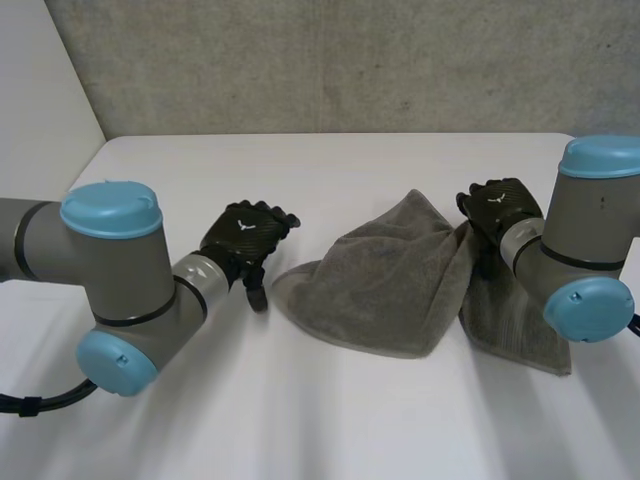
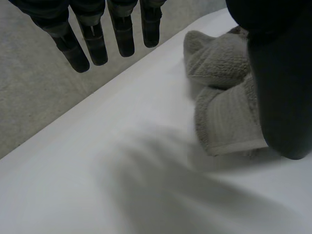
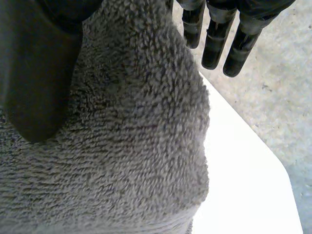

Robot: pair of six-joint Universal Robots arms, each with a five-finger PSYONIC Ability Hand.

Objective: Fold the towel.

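The grey towel (image 1: pixel 390 275) lies bunched on the white table (image 1: pixel 330 170), right of centre, with one flap spreading under my right forearm. My left hand (image 1: pixel 245 235) hovers just left of the towel's nearest corner, open, fingers (image 2: pixel 92 44) straight and thumb (image 2: pixel 282 87) in front of the towel's rolled edge (image 2: pixel 222 97). At the towel's far right edge is my right hand (image 1: pixel 500 205). It is open over the pile (image 3: pixel 136 146), with fingers (image 3: pixel 214 44) extended past the cloth and thumb (image 3: pixel 34 73) resting against it.
A grey concrete wall (image 1: pixel 350 60) rises behind the table's far edge. The table's right corner (image 3: pixel 273 161) is close beyond the right hand. Bare tabletop (image 1: pixel 300 400) spreads in front of the towel.
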